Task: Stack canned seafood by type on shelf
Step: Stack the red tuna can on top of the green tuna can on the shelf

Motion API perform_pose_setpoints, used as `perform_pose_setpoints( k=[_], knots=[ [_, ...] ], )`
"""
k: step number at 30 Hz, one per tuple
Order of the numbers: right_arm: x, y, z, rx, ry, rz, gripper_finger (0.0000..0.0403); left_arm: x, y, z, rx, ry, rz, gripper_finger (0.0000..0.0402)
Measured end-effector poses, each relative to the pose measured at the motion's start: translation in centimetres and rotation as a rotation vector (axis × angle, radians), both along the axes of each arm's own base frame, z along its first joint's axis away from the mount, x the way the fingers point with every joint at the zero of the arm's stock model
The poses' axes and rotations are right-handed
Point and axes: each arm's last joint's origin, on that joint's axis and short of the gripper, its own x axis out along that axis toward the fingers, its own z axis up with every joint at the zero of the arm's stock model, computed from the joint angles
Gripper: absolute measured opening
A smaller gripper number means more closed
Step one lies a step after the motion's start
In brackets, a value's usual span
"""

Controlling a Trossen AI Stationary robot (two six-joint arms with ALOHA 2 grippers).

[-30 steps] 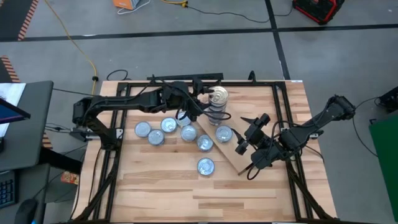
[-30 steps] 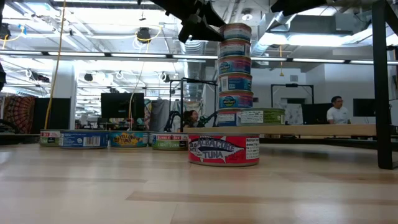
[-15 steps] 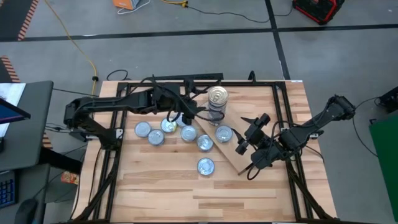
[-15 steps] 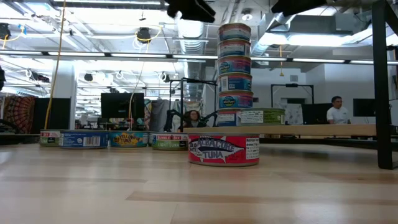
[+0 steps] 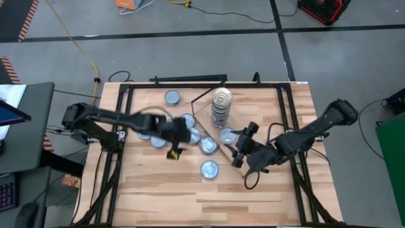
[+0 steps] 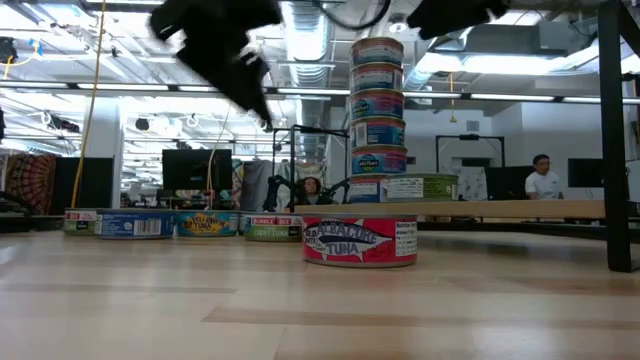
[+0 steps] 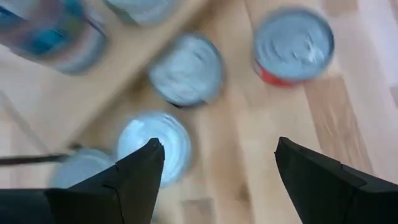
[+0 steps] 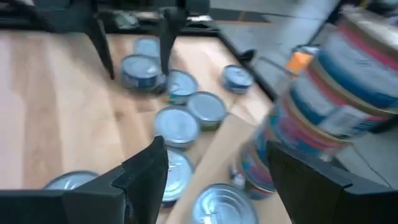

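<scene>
We hold our left hand point(image 5: 172, 151) spread and empty over the loose tins point(image 5: 209, 145) near the tabletop's point(image 5: 158, 196) middle, ready to pick one, while our right hand point(image 5: 238, 147), also spread, moves near the tall stack point(image 5: 221, 105) on the shelf point(image 5: 243, 166).

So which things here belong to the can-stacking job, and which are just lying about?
Job:
- tall can stack
- loose cans on the table
- shelf board
- left gripper, open
- right gripper, open

Lying about:
- yellow cable
- red case on the floor
</scene>
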Motion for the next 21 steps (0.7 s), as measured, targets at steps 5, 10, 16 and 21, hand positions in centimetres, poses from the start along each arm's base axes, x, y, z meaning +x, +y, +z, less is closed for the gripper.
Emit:
perform_pose_setpoints(
  k=[5,10,16,21],
  knots=[
    [0.6,-0.1,-0.2,0.055,0.026,0.073,0.0301,-1.0,-3.2,-4.7,-0.019,-0.031,0.001,0.0282],
    [1.1,-0.1,-0.6,0.175,0.060,0.158,0.0301,-1.5,-5.8,-6.7,-0.061,-0.132,-0.012,0.0271],
    [3.7,0.4,-4.8,0.225,0.219,0.200,0.0301,-2.0,-7.8,-7.2,-0.078,-0.244,-0.005,0.0268],
    [6.0,0.6,-6.6,0.290,0.309,0.243,0.0301,-2.7,-8.6,-8.4,-0.128,-0.395,-0.033,0.0267]
  ],
)
